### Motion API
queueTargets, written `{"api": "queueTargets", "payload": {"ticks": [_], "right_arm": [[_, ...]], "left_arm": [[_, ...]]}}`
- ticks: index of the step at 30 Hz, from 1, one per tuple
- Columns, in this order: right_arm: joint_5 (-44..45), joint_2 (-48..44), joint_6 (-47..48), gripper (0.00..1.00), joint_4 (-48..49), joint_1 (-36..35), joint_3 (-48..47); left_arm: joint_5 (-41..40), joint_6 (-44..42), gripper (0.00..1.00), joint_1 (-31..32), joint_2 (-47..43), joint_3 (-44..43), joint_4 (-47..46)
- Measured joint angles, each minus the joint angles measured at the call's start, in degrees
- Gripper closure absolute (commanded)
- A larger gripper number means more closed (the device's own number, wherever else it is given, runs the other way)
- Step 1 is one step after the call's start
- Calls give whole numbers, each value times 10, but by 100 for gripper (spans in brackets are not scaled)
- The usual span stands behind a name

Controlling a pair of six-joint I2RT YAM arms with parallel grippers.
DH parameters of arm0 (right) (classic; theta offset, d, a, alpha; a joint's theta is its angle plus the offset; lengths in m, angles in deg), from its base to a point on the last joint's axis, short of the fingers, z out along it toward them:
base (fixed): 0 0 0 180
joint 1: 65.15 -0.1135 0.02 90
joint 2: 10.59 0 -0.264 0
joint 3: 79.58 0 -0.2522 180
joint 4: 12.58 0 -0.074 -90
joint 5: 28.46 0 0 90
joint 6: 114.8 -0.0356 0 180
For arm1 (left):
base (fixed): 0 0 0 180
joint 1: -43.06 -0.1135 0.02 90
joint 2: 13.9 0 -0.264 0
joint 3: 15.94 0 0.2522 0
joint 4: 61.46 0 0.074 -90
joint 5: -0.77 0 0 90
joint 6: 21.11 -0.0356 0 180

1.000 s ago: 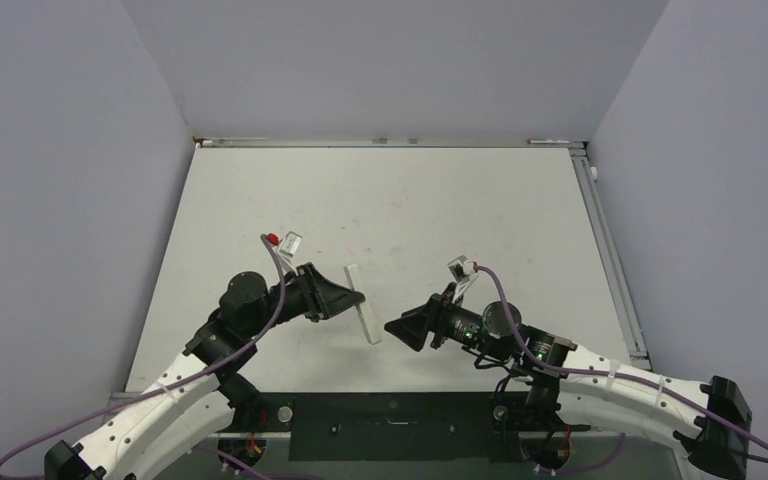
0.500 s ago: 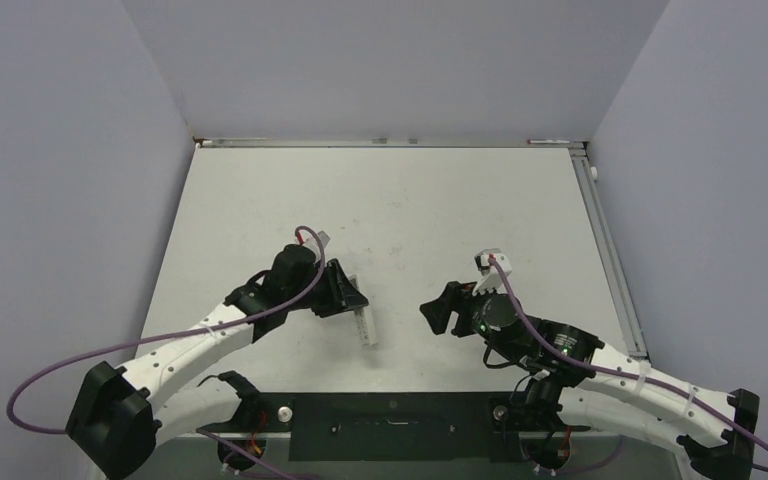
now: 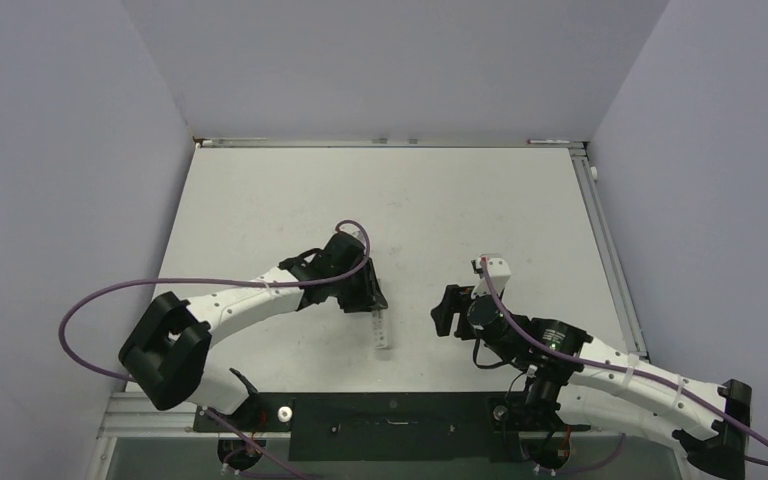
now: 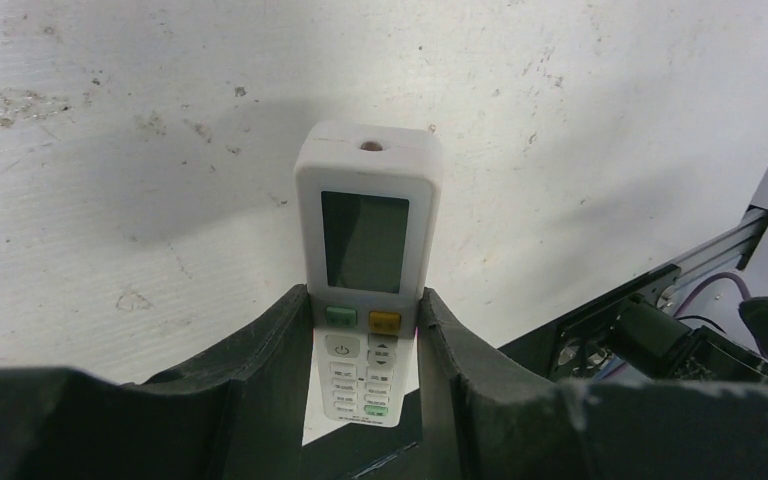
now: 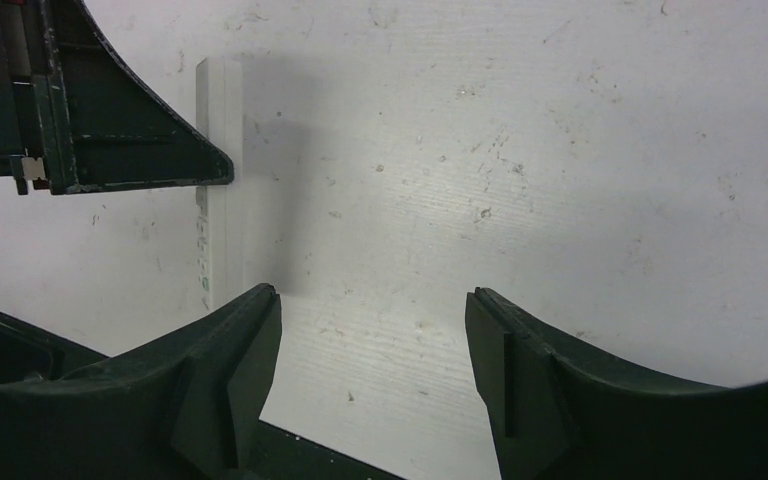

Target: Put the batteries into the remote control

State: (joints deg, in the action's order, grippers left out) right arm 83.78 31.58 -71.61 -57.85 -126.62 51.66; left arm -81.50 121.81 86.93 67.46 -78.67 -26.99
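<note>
The white remote control (image 4: 365,230) is held in my left gripper (image 4: 368,305), screen and buttons facing the wrist camera. In the top view the remote (image 3: 384,329) sticks out from the left gripper (image 3: 368,296) toward the near edge of the table. My right gripper (image 3: 444,312) is open and empty, a short way right of the remote. In the right wrist view its fingers (image 5: 250,330) stand wide apart over bare table, with the remote (image 5: 218,215) seen edge-on at upper left. No batteries show in any view.
The white tabletop (image 3: 410,210) is scuffed. A black rail (image 3: 390,410) runs along the near edge between the arm bases. Grey walls close the left, right and back. A purple cable (image 3: 120,300) loops off the left arm.
My left arm has swung right and extended, carrying the remote toward the table's middle and turning it. My right gripper drew back to the right and rotated.
</note>
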Motion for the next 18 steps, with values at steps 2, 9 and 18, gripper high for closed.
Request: {"api": "queueTargets", "payload": {"ticks": [2, 9, 18], "right_arm": [[2, 6, -4, 33, -3, 0, 0], [9, 19, -15, 33, -9, 0, 0], [10, 20, -19, 32, -12, 3, 0]], "left_arm": [[-1, 0, 100, 5, 22, -10, 3], [2, 9, 100, 16, 100, -30, 3], [13, 18, 65, 16, 143, -51, 3]]}}
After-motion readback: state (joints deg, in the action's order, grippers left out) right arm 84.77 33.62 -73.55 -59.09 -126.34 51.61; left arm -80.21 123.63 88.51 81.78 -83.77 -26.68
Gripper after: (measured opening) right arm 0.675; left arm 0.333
